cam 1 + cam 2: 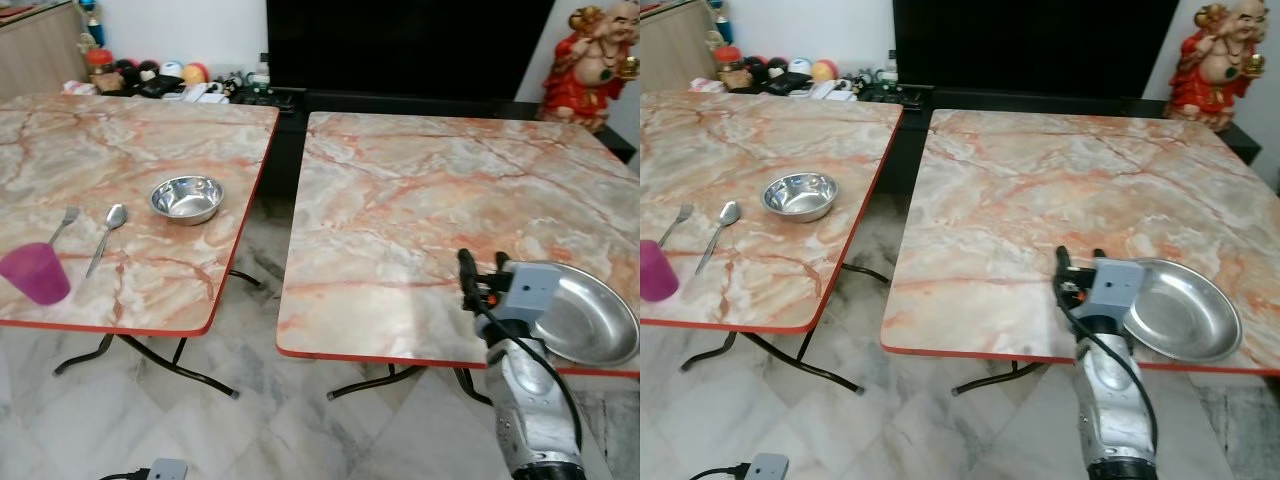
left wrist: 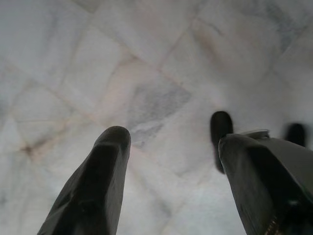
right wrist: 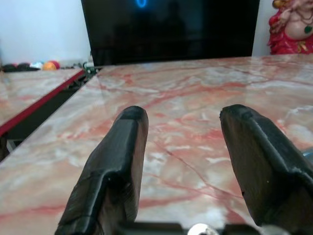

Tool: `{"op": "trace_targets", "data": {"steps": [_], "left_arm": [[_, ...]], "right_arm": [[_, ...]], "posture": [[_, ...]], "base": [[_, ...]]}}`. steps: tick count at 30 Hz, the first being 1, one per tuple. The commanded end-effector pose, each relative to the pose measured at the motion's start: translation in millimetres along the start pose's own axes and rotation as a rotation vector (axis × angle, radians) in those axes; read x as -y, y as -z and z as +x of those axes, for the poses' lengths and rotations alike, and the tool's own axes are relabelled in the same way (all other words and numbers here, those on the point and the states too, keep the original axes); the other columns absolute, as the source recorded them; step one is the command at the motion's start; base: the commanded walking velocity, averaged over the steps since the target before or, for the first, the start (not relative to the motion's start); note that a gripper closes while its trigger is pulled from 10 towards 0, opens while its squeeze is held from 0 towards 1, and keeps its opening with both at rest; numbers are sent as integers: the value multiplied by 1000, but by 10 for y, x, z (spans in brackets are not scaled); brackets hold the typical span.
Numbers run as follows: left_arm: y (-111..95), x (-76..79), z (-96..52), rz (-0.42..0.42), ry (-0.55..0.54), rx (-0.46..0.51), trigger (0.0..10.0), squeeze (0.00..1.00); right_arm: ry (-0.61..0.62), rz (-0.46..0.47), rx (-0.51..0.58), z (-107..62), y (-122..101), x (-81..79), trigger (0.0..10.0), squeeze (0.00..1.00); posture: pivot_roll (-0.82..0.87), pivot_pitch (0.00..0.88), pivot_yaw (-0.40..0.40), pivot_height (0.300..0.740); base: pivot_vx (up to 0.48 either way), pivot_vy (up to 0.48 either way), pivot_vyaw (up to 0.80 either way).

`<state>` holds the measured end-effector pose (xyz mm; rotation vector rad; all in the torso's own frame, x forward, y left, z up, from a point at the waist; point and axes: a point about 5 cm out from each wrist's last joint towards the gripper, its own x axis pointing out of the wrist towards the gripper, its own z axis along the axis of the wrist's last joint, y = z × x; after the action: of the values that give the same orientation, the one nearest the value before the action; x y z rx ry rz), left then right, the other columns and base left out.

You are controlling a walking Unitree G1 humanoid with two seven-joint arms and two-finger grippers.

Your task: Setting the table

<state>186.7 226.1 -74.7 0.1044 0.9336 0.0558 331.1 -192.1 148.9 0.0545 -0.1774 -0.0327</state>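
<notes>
A steel plate (image 1: 590, 318) lies at the near right corner of the right marble table (image 1: 400, 200). My right gripper (image 1: 482, 268) hovers over the table's front edge just left of the plate, open, with nothing between its fingers (image 3: 122, 152). On the left marble table (image 1: 60, 150) stand a steel bowl (image 1: 187, 198), a spoon (image 1: 108, 235), a fork (image 1: 63, 225) and a purple cup (image 1: 35, 272) near the front edge. My left gripper (image 2: 171, 161) hangs open above the tiled floor.
A narrow gap with folding table legs (image 1: 180, 365) separates the two tables. Behind them are a black screen (image 1: 400, 45), a red statue (image 1: 590, 60) and small clutter (image 1: 160, 78). A cabled grey device (image 1: 165, 468) is part of my left gripper.
</notes>
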Motion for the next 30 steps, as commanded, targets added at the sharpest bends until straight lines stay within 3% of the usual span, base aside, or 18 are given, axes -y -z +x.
{"op": "trace_targets", "data": {"steps": [1,30], "left_arm": [[53,20,-5,-16,3,-23,10000,0],[76,30,-9,-23,0,-26,10000,0]], "right_arm": [[13,-8,-18,-20,36,49,10000,0],[-10,5,-21,17,51,-41,10000,0]], "posture": [[-39,100,-10,740],[-25,101,-19,740]], "base": [[0,480,0],[0,480,0]]}}
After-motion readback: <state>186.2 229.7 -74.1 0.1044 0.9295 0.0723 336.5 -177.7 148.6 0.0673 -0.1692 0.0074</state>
